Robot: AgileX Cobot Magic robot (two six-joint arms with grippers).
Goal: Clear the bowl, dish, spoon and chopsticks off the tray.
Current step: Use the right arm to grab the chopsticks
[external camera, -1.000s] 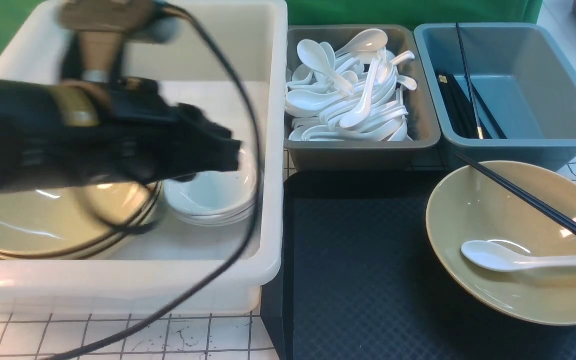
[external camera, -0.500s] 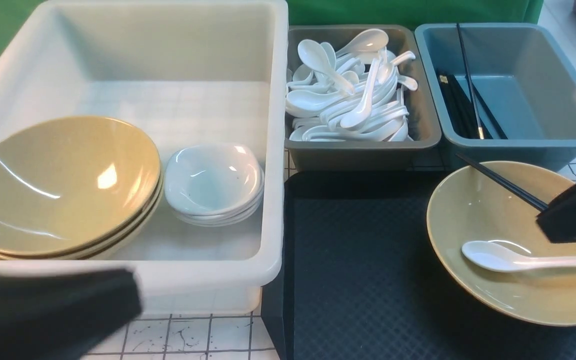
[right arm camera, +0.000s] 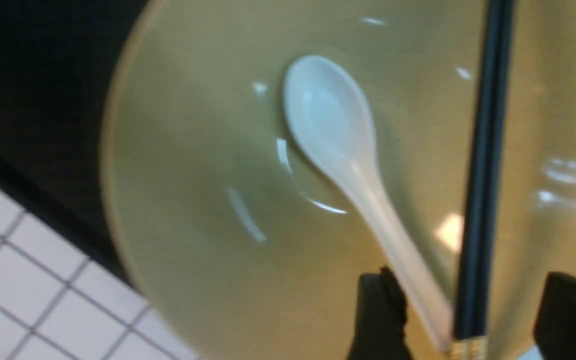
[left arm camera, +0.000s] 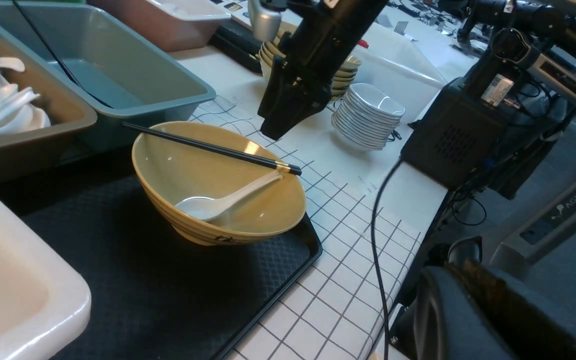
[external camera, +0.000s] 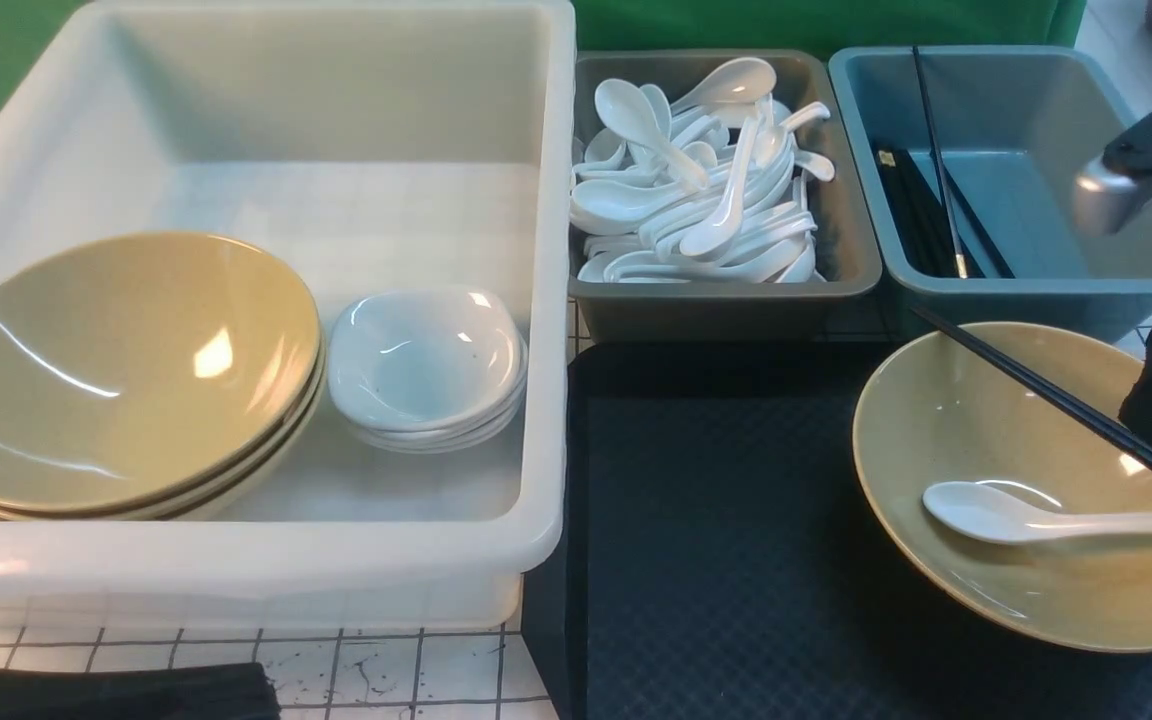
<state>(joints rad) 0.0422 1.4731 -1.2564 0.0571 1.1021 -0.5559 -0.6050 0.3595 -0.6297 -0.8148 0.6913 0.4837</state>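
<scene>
Note bowl (external camera: 986,420) on right part of tray (external camera: 716,520), spoon (external camera: 996,510) lying inside, chopsticks (external camera: 1066,405) bridging rim. Note dish (external camera: 426,350) atop stack in white tub (external camera: 546,300). Note right gripper (right arm camera: 473,277) released, fingers (right arm camera: 380,310) straddling spoon handle and chopsticks, gripping nothing. Record left gripper as clenched.

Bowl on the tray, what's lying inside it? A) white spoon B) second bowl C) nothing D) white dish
A: the spoon lies inside the bowl on the tray, scoop near the bottom, with the chopsticks resting across the rim.
</scene>
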